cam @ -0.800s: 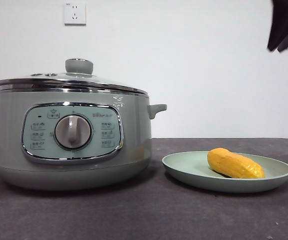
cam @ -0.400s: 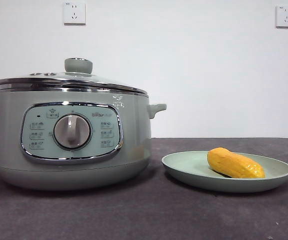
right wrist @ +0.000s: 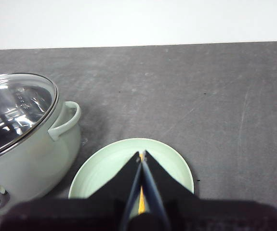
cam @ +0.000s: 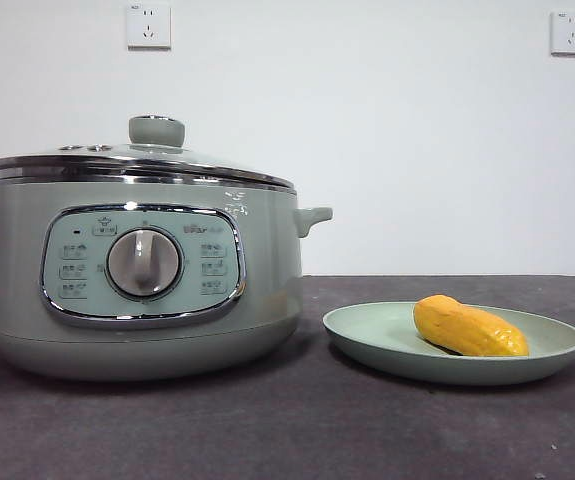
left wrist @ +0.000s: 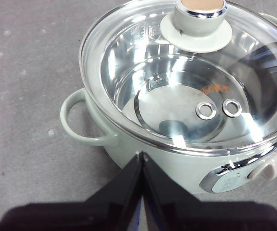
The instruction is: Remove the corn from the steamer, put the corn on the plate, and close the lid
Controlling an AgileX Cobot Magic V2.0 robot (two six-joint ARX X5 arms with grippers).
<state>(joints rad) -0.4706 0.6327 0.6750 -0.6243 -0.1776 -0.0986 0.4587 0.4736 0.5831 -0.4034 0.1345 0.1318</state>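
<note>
The steamer (cam: 142,270) stands at the left of the table with its glass lid (cam: 137,160) closed on it; the pot looks empty through the glass in the left wrist view (left wrist: 191,82). The corn (cam: 467,328) lies on the pale-green plate (cam: 367,335) at the right. My left gripper (left wrist: 141,156) is shut and empty, held high above the steamer's side by one handle (left wrist: 78,120). My right gripper (right wrist: 141,156) is shut and empty, held high over the plate (right wrist: 102,173); a sliver of the corn (right wrist: 141,202) shows between its jaws. Neither gripper shows in the front view.
The dark grey table (cam: 297,430) runs back to a white wall with two sockets (cam: 149,25). In the right wrist view the steamer (right wrist: 22,139) stands close beside the plate.
A black arm tip at the front view's top right corner a second ago has gone up out of view, uncovering a wall socket. The steamer, lid, plate and corn have not moved.
</note>
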